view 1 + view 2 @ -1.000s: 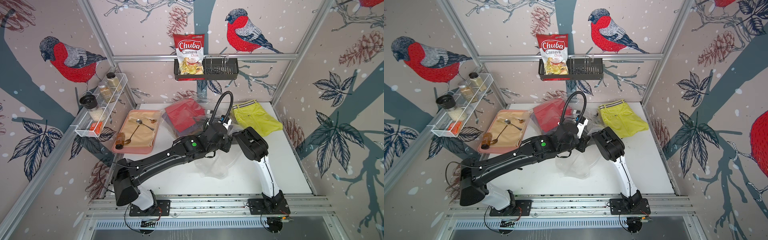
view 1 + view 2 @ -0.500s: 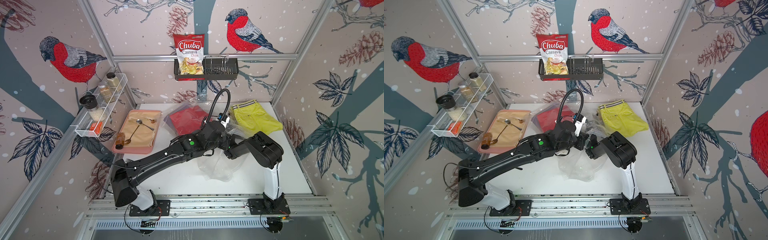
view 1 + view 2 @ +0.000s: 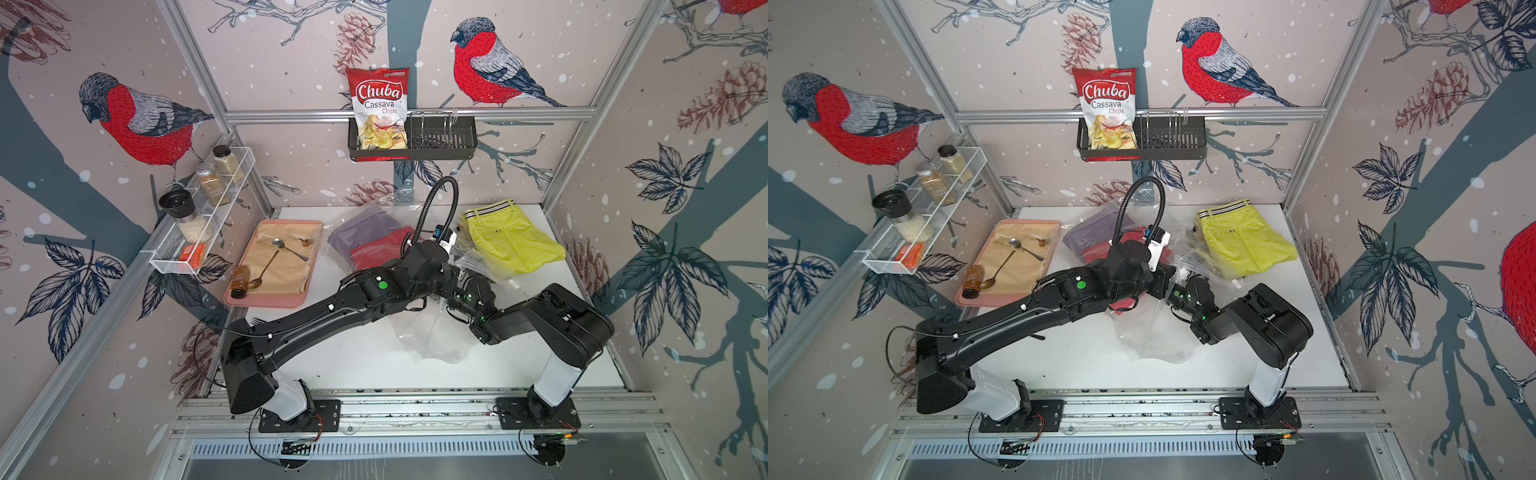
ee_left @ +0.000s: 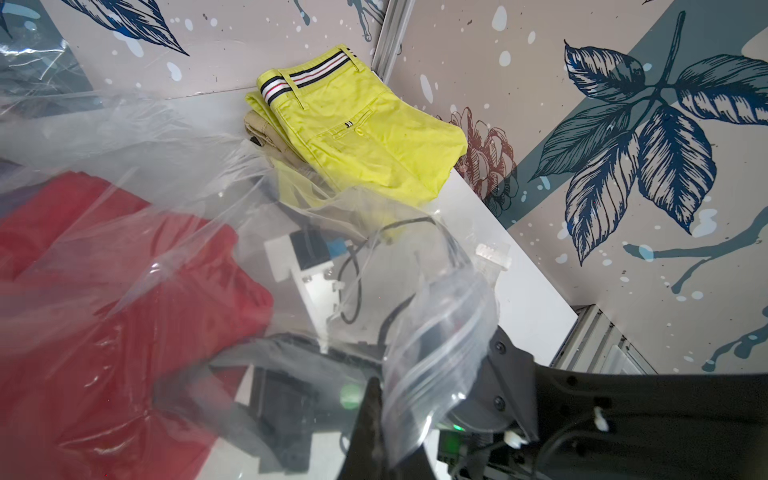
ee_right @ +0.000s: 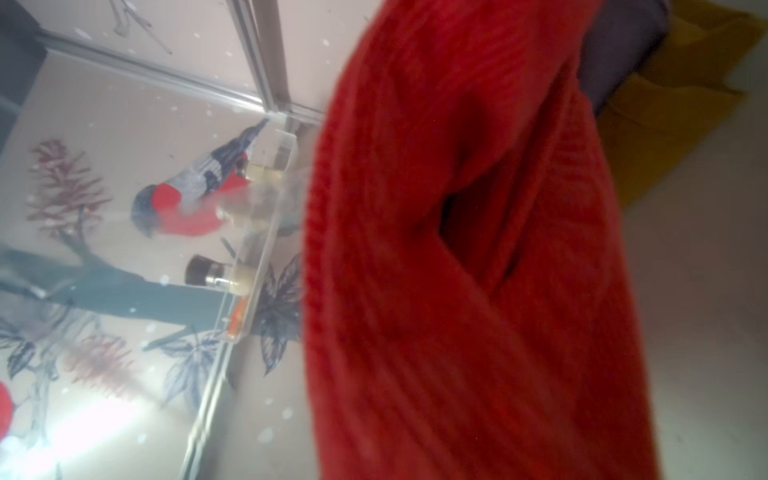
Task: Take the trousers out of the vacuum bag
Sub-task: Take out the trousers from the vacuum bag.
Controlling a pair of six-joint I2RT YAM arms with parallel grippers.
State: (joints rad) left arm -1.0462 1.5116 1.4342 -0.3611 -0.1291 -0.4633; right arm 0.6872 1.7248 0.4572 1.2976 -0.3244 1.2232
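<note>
Starting at nine o'clock: passing a white wire rack (image 3: 195,232) on the side wall, carrying spice jars (image 3: 216,187). Moving to ten o'clock: meeting a pink tray (image 3: 266,300) sitting on the white table (image 3: 353,361), holding a beige mat (image 3: 286,274), spoons (image 3: 277,243) and a small brown bottle (image 3: 240,277). Noting, high at twelve o'clock, a chips packet (image 3: 380,108) standing in a black wall basket (image 3: 444,143).

Arriving next at the vacuum bag (image 3: 430,336), sprawling crumpled from the centre back toward twelve o'clock. Seeing through its plastic the purple trousers (image 3: 365,224) at about eleven o'clock and the red trousers (image 3: 374,254) lying partly on them, nearer the centre. Spotting, in the right wrist view, a mustard-brown pair (image 5: 665,116) beside the red cloth. Pinching the bag's zip-strip edge with the left gripper (image 4: 374,403), clamping tight on the plastic near the centre. Stretching the right arm (image 3: 565,320) in from four o'clock, under the left arm (image 3: 311,324), wrist inside the plastic. Holding the right gripper narrow, apparently on the red trousers, judging by red cloth filling the right wrist view; not seeing the fingers themselves.

Ending at one to two o'clock: finding the bright yellow trousers (image 3: 513,247) outside the bag, folded, lying on top of the tan trousers (image 4: 259,133), with loose plastic overlapping the near edge.
</note>
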